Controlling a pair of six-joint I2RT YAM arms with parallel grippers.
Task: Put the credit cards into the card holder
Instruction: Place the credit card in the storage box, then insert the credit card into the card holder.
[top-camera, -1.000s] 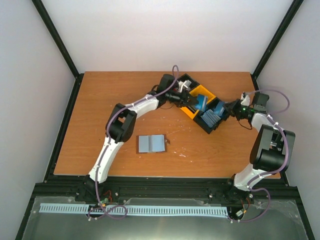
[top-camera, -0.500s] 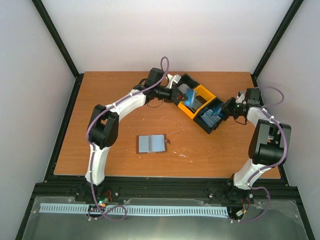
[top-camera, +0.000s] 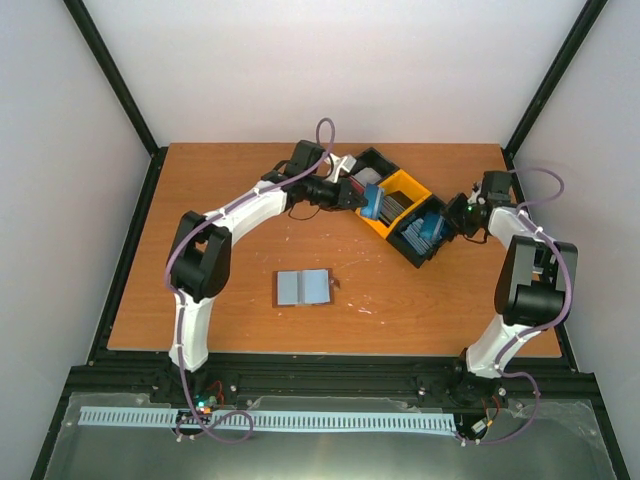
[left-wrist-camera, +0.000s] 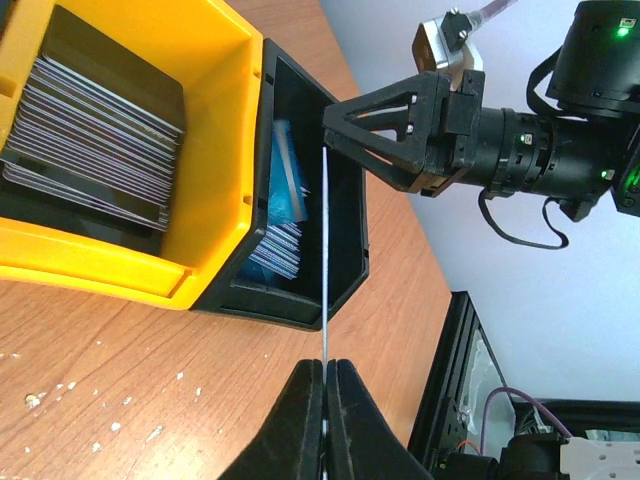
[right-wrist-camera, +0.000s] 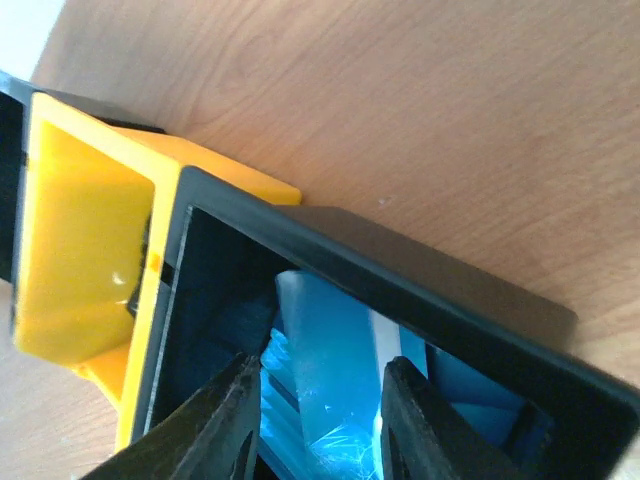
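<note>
The left gripper (left-wrist-camera: 325, 372) pinched a blue credit card (top-camera: 372, 206) — light, stiff, slick, likely best held across its faces near an edge. The right gripper (right-wrist-camera: 320, 368) stood with jaws apart.

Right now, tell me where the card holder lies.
In the top view the card holder lies open on the table, left of centre, nearer the arm bases than the black-and-yellow tray.
</note>
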